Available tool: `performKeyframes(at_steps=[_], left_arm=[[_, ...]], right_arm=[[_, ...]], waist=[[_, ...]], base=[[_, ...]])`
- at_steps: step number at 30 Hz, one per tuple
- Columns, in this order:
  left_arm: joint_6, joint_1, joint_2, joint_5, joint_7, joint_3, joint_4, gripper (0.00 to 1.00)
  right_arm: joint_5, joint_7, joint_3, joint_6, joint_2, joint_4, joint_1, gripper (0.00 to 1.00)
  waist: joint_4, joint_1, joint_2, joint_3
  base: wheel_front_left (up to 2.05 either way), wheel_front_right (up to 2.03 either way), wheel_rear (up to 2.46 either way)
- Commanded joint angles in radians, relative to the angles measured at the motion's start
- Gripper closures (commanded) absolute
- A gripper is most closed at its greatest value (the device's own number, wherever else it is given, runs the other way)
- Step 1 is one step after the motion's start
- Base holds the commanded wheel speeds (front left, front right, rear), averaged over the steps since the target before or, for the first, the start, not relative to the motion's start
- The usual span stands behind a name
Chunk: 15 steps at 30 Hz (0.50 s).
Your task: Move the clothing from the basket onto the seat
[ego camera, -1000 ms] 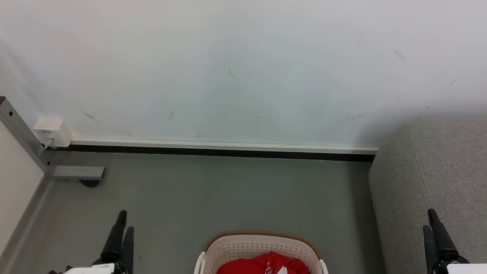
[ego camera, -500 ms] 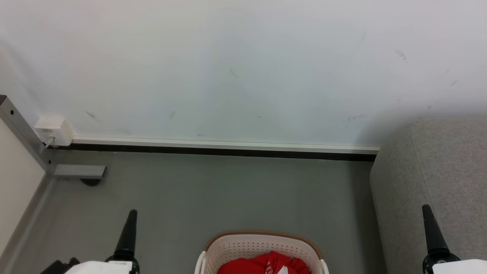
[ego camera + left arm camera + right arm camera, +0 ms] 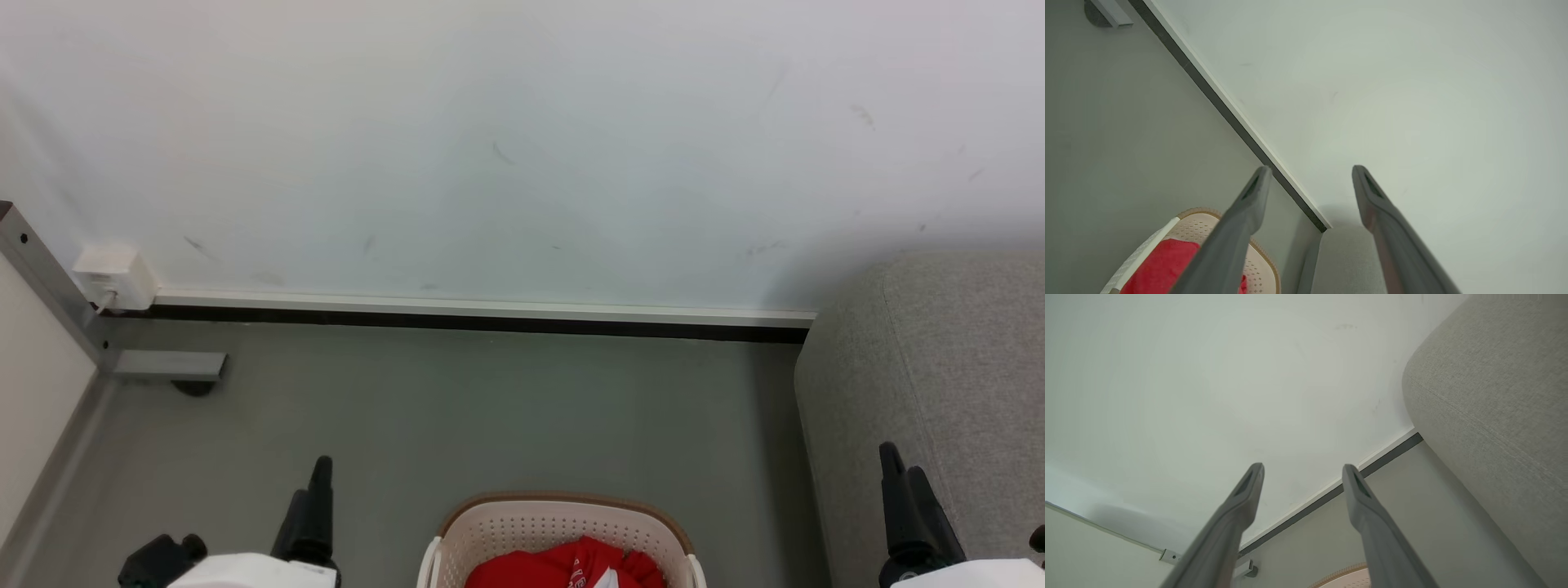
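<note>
Basket (image 3: pixel 563 523): on floor (image 3: pixel 457 408), bottom-centre of head view, near half cut off by frame edge.
Clothing (image 3: pixel 563 569): red heap inside Basket, lower part cut off; no. of pieces can't tell.
Seat (image 3: pixel 939 367): robot's right of Basket, apart from it; rest out of frame.
L gripper (image 3: pixel 1311 169): fingers spread, empty; one covers part of Clothing in left wrist view.
R gripper (image 3: pixel 1302 466): spread, empty. Right wrist view: Basket rim sliver at bottom edge.

a sparse, home-like room corner: a grey fabric sofa (image 3: pixel 939 367) and a laundry basket (image 3: pixel 531 531) of red clothing (image 3: pixel 555 569) on a plain grey floor (image 3: pixel 457 408) against a scuffed white wall (image 3: pixel 490 122) with a socket box (image 3: pixel 114 278).
</note>
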Motion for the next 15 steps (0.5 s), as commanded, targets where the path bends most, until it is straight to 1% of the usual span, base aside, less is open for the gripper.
performKeyframes(at_steps=[1, 7, 15], left_arm=[[0.008, -0.017, 0.007, 0.063, -0.014, -0.006, -0.006, 0.0], [0.032, -0.011, 0.007, 0.207, -0.033, -0.017, 0.001, 0.0], [0.062, 0.002, 0.018, 0.378, -0.06, -0.033, -0.019, 0.0]], right_arm=[[-0.059, -0.013, 0.006, -0.001, -0.016, -0.015, -0.006, 0.0], [-0.177, -0.033, 0.008, -0.001, -0.019, -0.003, 0.001, 0.0], [-0.296, -0.058, 0.016, -0.001, -0.013, 0.008, 0.008, 0.0]], waist=[[0.0, 0.0, 0.0, 0.0], [0.0, 0.0, 0.0, -0.001], [-0.001, 0.0, 0.0, -0.002]], base=[[0.0, 0.0, 0.0], [0.0, 0.0, 0.0], [0.0, 0.0, 0.0]])
